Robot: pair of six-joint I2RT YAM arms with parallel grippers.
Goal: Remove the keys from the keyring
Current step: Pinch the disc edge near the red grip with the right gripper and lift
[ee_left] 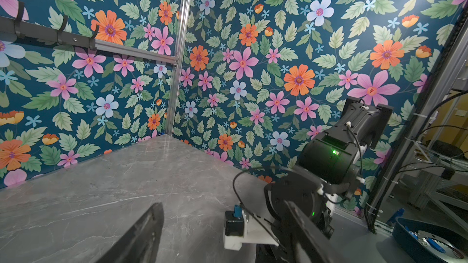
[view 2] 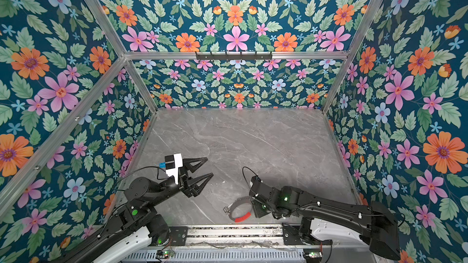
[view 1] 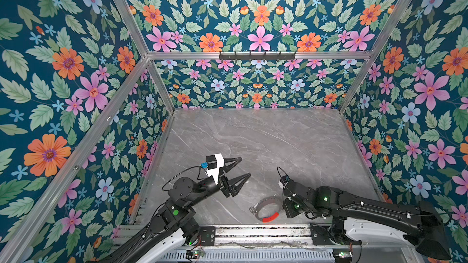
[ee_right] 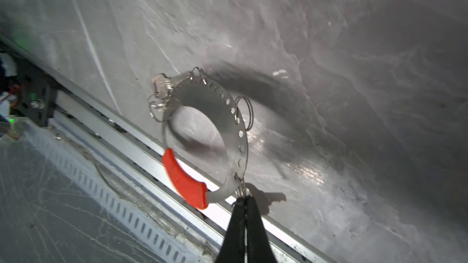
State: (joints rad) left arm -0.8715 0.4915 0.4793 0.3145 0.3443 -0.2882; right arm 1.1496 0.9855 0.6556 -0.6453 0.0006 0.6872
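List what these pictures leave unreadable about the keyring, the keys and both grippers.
- Right gripper: in both top views its own wrist hides the fingertips; the right wrist view shows it shut at the keyring, but what it pinches is hidden by the fingers.
- Keys: blurred in the wrist view, too small in a top view; count unclear.
- Left gripper: open; the left wrist view's edge cuts off its fingers.

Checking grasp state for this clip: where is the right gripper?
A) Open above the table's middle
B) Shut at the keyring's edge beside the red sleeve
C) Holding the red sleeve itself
B: the right gripper is shut at the keyring beside the red sleeve.
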